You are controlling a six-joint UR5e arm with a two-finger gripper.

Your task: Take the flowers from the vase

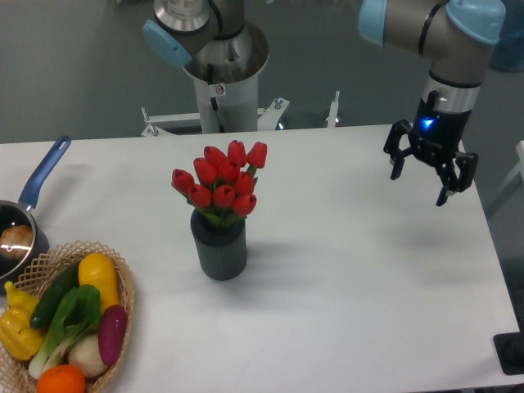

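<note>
Hanging spread and empty, my black two-finger gripper (422, 180) sits well right of the red tulip bunch (221, 184) in its ribbed dark grey vase (219, 250). Judged light, soft; grip gathered stems beneath buds.

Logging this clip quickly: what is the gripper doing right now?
Gripper: open, jaws spread and holding nothing, in the air to the right of the flowers, which sit in the vase.

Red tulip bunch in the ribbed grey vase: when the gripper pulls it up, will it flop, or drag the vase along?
The red tulip bunch stands upright with buds packed tight, so it probably lifts as one fairly stiff bundle. It fills the mouth of the small dark grey ribbed vase, so friction may drag or tip the vase. The open two-finger gripper hangs far to the side, so none of this is tested yet.
</note>
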